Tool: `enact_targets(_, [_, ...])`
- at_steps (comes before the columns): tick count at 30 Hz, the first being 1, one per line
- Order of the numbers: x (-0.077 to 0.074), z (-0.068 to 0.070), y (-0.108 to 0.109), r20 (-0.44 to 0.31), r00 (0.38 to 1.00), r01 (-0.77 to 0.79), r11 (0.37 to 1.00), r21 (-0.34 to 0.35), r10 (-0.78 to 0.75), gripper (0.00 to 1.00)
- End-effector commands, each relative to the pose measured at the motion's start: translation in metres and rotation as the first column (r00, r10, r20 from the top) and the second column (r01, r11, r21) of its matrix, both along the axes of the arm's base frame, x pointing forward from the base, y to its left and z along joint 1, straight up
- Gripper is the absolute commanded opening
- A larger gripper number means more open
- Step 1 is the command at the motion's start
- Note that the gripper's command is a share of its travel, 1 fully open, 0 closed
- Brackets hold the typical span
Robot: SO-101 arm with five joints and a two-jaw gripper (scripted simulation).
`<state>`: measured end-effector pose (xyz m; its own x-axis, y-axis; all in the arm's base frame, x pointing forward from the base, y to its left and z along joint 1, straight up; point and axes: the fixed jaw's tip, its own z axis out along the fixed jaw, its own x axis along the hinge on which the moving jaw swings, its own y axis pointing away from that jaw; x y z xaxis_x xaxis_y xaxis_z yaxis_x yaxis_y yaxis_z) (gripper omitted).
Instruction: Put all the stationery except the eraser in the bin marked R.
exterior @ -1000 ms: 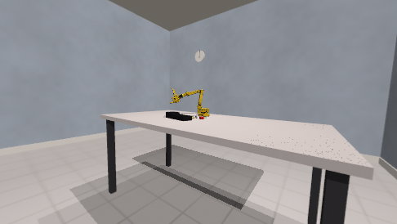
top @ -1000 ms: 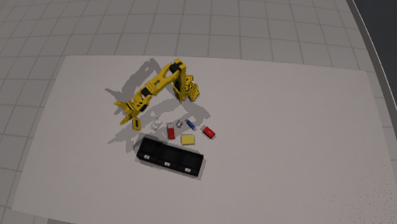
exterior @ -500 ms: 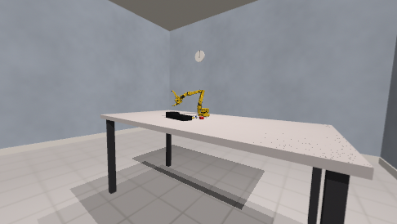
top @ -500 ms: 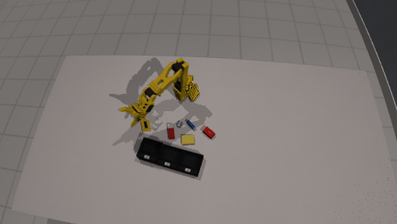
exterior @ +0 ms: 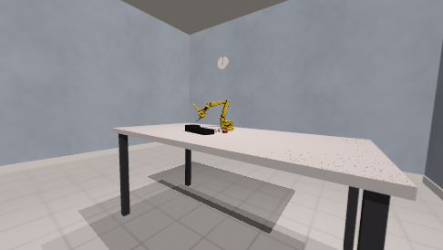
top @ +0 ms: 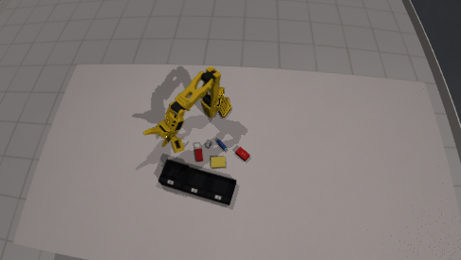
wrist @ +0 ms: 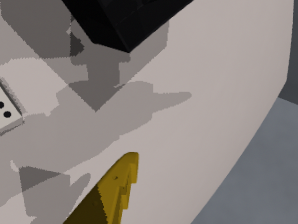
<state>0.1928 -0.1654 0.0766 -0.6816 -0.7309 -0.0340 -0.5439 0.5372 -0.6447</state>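
My yellow arm reaches left of the row of small things; its gripper [top: 162, 139] [exterior: 197, 109] is open and empty, above the table just beyond the left end of the black three-part bin [top: 196, 180] [exterior: 199, 130]. One yellow jaw [wrist: 120, 189] shows in the wrist view. Behind the bin lie a red thing with a white loop [top: 198, 153], a small grey thing [top: 208, 143], a blue pen [top: 221, 144], a yellow pad [top: 217, 161] and a red block [top: 242, 153]. A flat white piece with black dots lies at the wrist view's left edge. I cannot read the bin's labels.
The arm's base [top: 215, 103] stands behind the small things. The white table [top: 332, 166] [exterior: 296, 148] is wide; its edge runs close by in the wrist view, with the blue-grey wall beyond.
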Motion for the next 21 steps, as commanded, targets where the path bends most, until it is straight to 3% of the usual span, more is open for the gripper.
enact_targets(1, [0.0, 0.012, 0.006, 0.023, 1.0, -0.011, 1.0, -0.009, 0.011, 1.0])
enact_targets(2, [0.0, 0.012, 0.006, 0.023, 1.0, -0.011, 1.0, -0.009, 0.011, 1.0])
enact_targets(3, [-0.002, 0.001, 0.005, -0.014, 1.0, -0.01, 1.0, 0.014, 0.01, 1.0])
enact_targets(19, [-0.014, -0.001, 0.029, -0.103, 0.992, -0.069, 0.995, 0.076, 0.077, 1.0])
enact_targets(20, [-0.017, -0.01, 0.029, -0.13, 0.989, -0.052, 0.993, 0.105, 0.065, 1.0])
enact_targets(21, [-0.017, -0.01, 0.03, -0.133, 0.989, -0.053, 0.993, 0.108, 0.067, 1.0])
